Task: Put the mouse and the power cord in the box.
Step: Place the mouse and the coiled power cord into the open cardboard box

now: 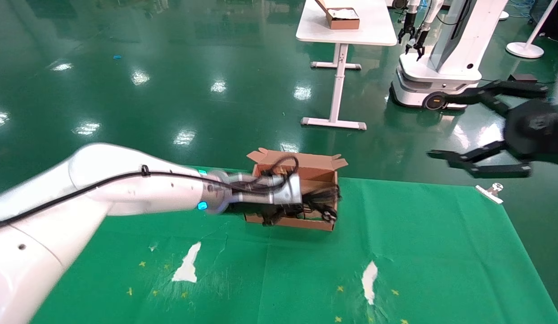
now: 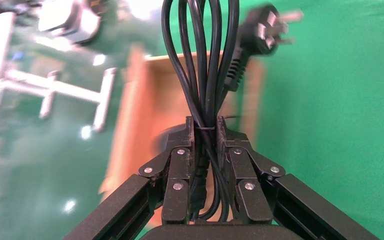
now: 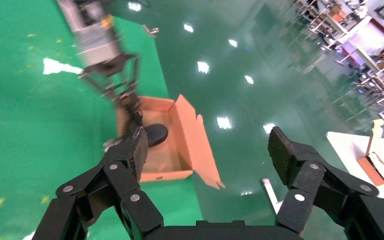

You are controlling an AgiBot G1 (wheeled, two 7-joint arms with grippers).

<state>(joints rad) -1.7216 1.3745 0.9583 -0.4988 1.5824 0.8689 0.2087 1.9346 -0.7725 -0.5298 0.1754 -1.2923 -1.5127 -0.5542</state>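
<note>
Two arms show in the head view: the left gripper [image 1: 321, 198] reaches from the lower left over the box [image 1: 326, 165] at mid-frame on the green cloth [image 1: 418, 252], dark cable blurred beneath it; the right gripper [image 1: 459, 161] hangs at the right edge, well apart, fingers spread wide. A white table [image 1: 373, 27] stands at the top.

In the left wrist view the fingers [image 2: 180, 165] pinch the power cord [image 2: 202, 75] — its loops rise up the frame's centre, the pronged plug at upper right, the box behind.

In the right wrist view the spread right gripper [image 3: 207, 152] fills the bottom; the mouse [image 3: 155, 134] lies inside the box at centre — the left gripper [image 3: 125, 95] above it holding cord.
</note>
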